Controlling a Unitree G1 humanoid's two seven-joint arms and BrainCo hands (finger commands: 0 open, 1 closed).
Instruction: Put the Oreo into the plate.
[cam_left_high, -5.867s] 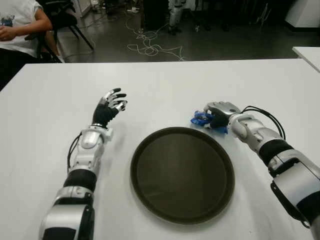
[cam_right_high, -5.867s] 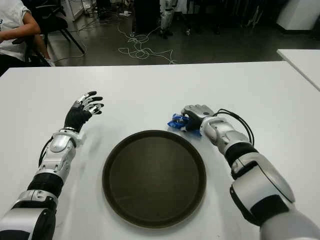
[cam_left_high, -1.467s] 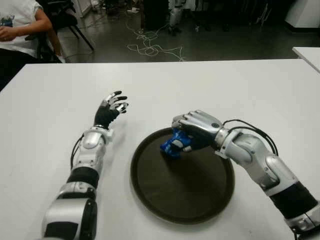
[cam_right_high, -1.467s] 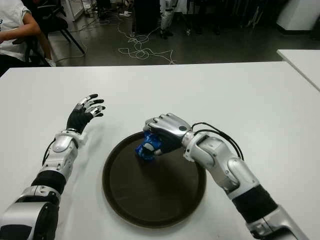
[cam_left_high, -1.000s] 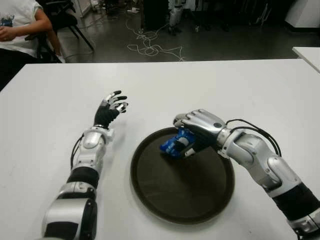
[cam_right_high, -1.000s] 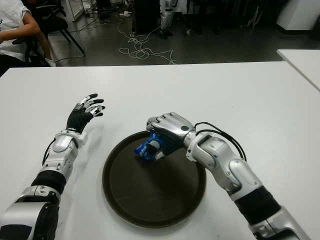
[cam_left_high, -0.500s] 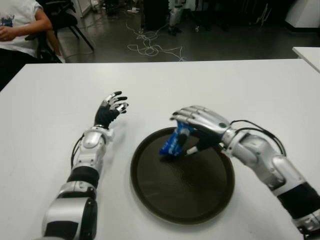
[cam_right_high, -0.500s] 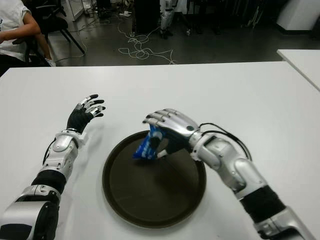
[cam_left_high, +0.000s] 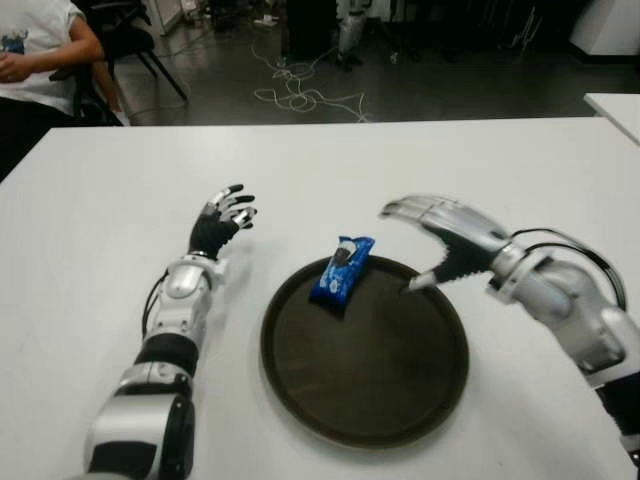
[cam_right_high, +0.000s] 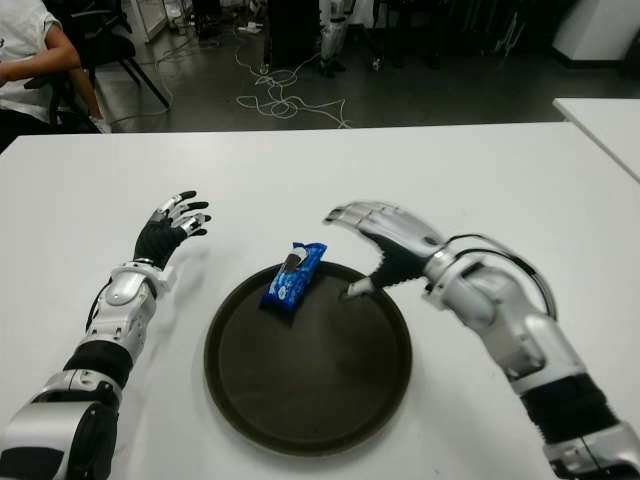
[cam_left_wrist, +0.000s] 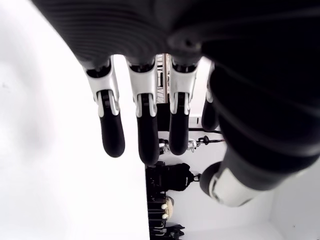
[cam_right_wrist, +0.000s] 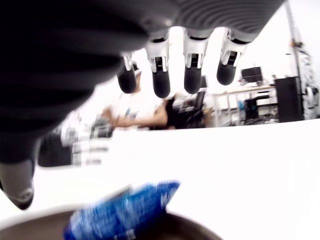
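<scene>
The blue Oreo pack (cam_left_high: 342, 270) lies at the far left of the round dark plate (cam_left_high: 364, 390), its far end leaning over the plate's rim. My right hand (cam_left_high: 432, 243) hovers to the right of the pack, above the plate's far right edge, fingers spread and holding nothing. The right wrist view shows the Oreo pack (cam_right_wrist: 121, 214) below the outstretched fingers (cam_right_wrist: 161, 80), apart from them. My left hand (cam_left_high: 224, 214) shows over the white table (cam_left_high: 90, 230) to the left of the plate, fingers spread.
A seated person (cam_left_high: 35, 50) is at the table's far left corner, beside a chair. Cables lie on the dark floor (cam_left_high: 300, 95) beyond the far edge. A second white table (cam_left_high: 615, 105) shows at the right.
My right hand opened and let go of the Oreo pack, then drew back to the right. The pack now lies on the plate's far left rim. The left arm has not moved.
</scene>
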